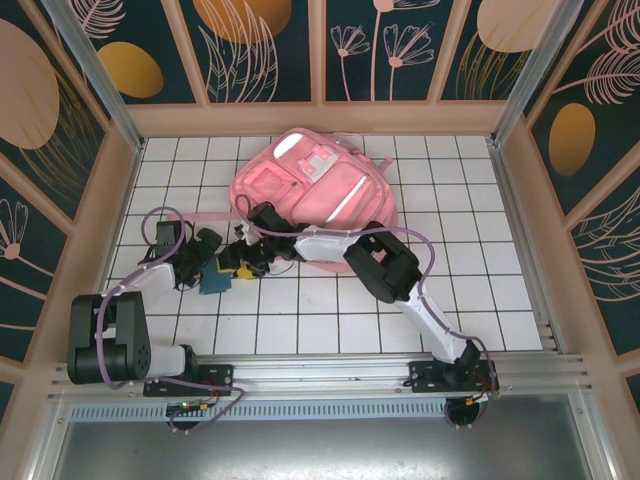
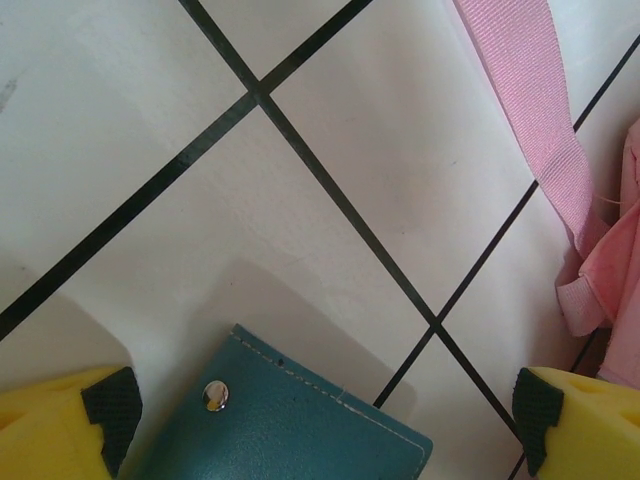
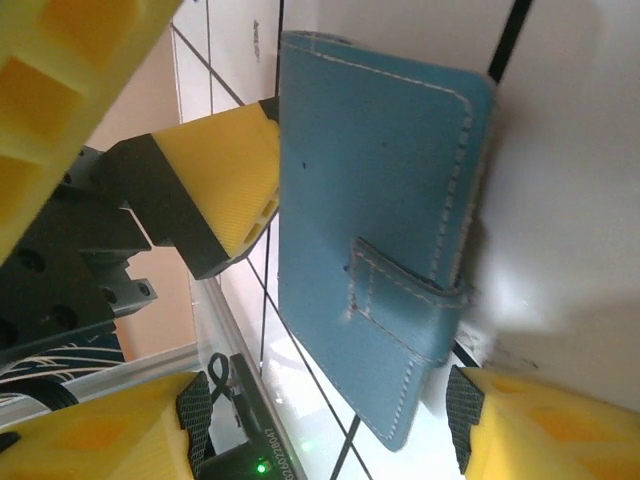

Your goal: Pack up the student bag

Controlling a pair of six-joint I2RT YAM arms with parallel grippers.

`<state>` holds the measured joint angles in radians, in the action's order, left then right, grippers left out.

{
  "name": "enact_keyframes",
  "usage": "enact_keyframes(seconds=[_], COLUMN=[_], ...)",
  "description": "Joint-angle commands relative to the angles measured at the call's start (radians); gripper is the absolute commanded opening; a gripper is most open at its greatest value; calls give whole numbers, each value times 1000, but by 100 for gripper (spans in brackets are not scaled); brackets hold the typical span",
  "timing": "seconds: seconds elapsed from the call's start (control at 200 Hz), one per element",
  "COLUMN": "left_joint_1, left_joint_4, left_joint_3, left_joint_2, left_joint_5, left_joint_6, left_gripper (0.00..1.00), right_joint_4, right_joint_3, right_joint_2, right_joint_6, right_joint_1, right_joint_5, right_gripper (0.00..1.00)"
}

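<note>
The student bag (image 1: pixel 315 190), a large pink backpack, lies flat at the back middle of the white tiled table; its strap (image 2: pixel 520 100) runs down the right of the left wrist view. A teal wallet (image 1: pixel 213 281) with a snap tab lies on the tiles just left of the bag. My left gripper (image 2: pixel 322 420) is open, and the wallet's (image 2: pixel 270 435) corner sits between its yellow fingers without touching either pad. My right gripper (image 3: pixel 328 420) is open around the wallet's (image 3: pixel 380 200) tab end, with a gap on both sides. One left finger (image 3: pixel 220 190) sits near the wallet's far edge.
Both grippers (image 1: pixel 205 265) (image 1: pixel 238 262) crowd together at the wallet, close to the bag's left side. Wooden walls (image 1: pixel 110 190) fence the table on three sides. The aluminium rail (image 1: pixel 320 375) with the arm bases runs along the near edge.
</note>
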<state>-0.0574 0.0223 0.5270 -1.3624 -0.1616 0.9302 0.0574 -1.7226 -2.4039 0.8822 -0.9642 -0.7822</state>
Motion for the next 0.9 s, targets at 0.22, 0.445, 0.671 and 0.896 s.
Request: enact_keyframes(seconds=[0.22, 0.445, 0.671, 0.896], left_joint_1=[94, 111, 111, 111], left_joint_4=[-140, -179, -174, -183], left_joint_3=[-49, -71, -77, -80], left_joint_2=[-100, -109, -123, -136], left_joint_5=[-236, -250, -239, -242], left_joint_6=[86, 115, 108, 100], left_gripper=[97, 97, 97, 96], right_joint_4=[46, 79, 31, 28], right_joint_3=[-95, -70, -61, -30], right_joint_2=[-97, -67, -16, 45], right_joint_6=[49, 63, 10, -28], right_joint_1=[-15, -16, -22, -34], right_joint_5=[-92, -74, -7, 84], right_gripper=[65, 65, 64, 62])
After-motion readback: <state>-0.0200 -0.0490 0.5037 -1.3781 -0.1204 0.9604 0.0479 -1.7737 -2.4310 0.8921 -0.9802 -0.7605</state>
